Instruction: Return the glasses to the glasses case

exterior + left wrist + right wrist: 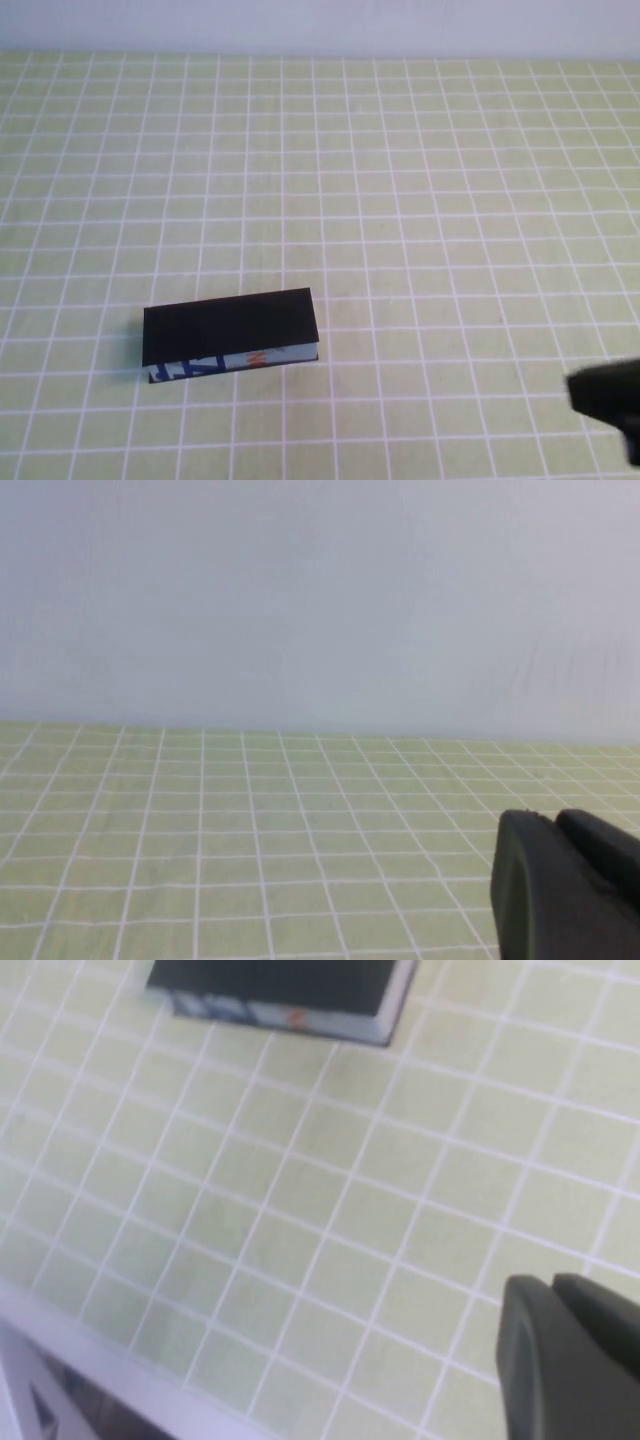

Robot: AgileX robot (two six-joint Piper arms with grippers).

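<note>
Glasses case (230, 326) lies lid down on the surface (420, 220), left of centre; glasses not visible, likely already inside. Right claw (608, 398) hangs near right, clear; left claw (565, 885) is off-table. Both are shut.

Only the closed glasses case (230, 329) interrupts the open tablecloth (420, 200).
</note>
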